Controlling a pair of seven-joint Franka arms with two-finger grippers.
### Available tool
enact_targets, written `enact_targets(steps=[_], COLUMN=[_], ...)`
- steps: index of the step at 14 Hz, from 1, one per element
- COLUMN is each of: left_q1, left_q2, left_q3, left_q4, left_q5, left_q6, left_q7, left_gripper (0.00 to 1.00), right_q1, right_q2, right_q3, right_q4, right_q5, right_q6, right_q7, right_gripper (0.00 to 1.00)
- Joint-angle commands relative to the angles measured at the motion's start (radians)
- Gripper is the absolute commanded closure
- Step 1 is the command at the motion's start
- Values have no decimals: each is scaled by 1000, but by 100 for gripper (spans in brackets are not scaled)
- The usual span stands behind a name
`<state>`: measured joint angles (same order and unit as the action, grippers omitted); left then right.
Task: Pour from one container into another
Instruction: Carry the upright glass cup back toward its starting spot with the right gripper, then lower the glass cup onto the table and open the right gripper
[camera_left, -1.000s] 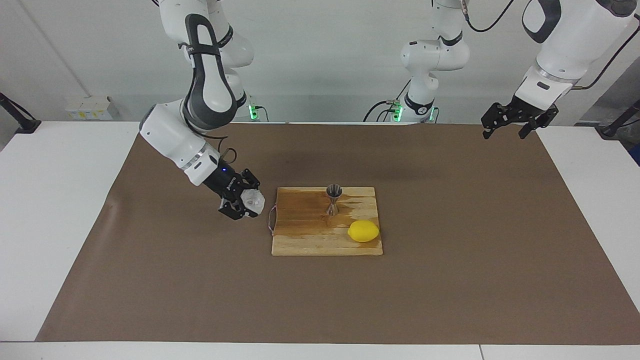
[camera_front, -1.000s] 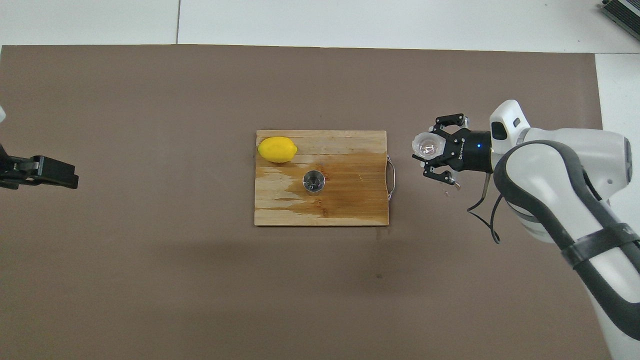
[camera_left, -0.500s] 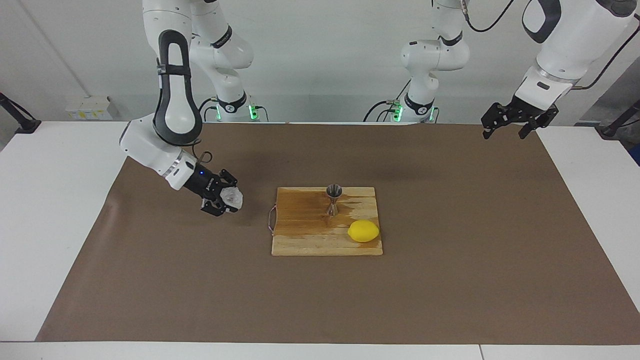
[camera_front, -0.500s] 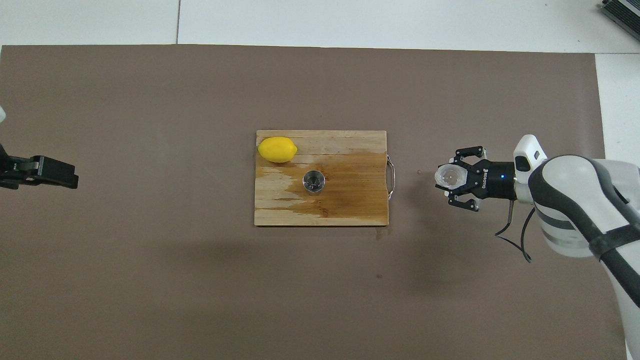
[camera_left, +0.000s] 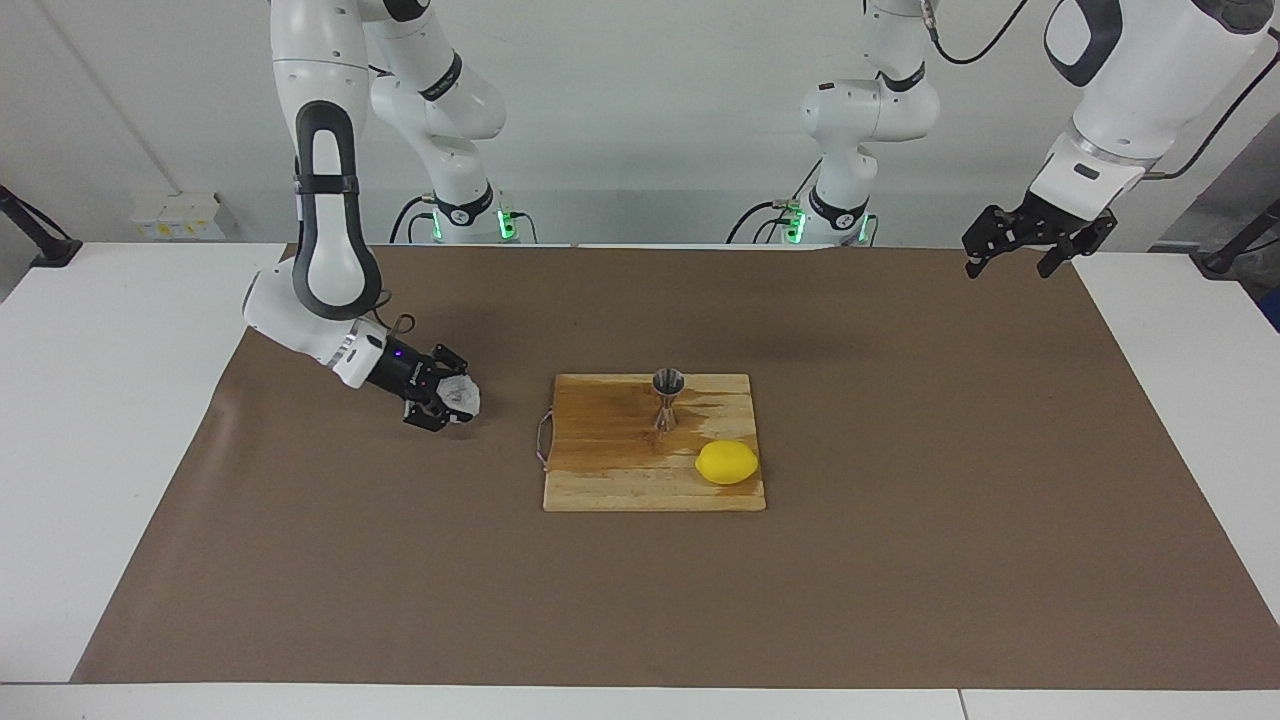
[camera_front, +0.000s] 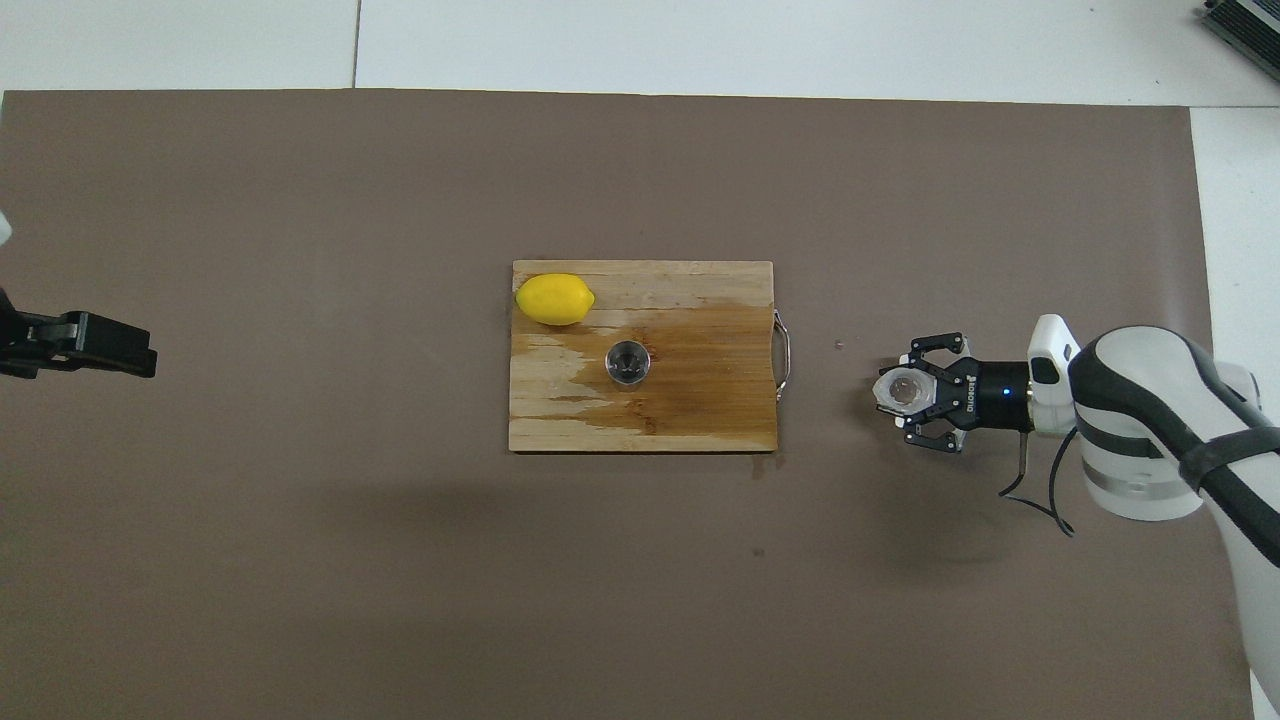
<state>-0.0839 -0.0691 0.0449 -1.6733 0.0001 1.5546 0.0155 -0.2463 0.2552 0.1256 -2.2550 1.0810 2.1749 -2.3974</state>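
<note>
The right gripper is hanging low over the brown mat, toward the right arm's end of the table, with its fingers pinching the clear cup from both sides. In the overhead view the same gripper is reaching in from the side, and the cup is showing its round mouth upward between the black fingers. I cannot tell whether the cup's base is touching the mat or floating just above it. The cup is sitting well apart from the wooden cutting board, off the end that carries the thin metal handle.

The steel jigger is standing upright on the board, on the part nearer to the robots, with a dark wet stain spreading across the wood around it. From overhead the jigger is showing its open top cone near the board's middle. A yellow lemon is lying on the board's corner farther from the robots, toward the left arm's end, close to the jigger but not touching it.

The left gripper is waiting high in the air over the mat's edge at the left arm's end, its claw spread wide and holding nothing.
</note>
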Motion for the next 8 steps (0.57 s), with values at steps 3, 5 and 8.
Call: enact_targets(steps=[3,5,8], left_q1=[7,7,7], left_q2=[-29,-29,-29], left_q3=[-2,-2,-2], left_q4=[-29,-29,-29], left_q5=[1,1,1], left_q6=[4,4,4], left_q7=[4,4,4], left_gripper=[0,0,0], right_q1=[-31,-21,-7], right_q2=[12,-28,-109], right_q3=[14,11,9], right_q4=[11,18,18], right_q5=[40,25,-96], right_q6=[-36,-32,-35], right_q7=[-57,-1,148], right_gripper=[0,0,0])
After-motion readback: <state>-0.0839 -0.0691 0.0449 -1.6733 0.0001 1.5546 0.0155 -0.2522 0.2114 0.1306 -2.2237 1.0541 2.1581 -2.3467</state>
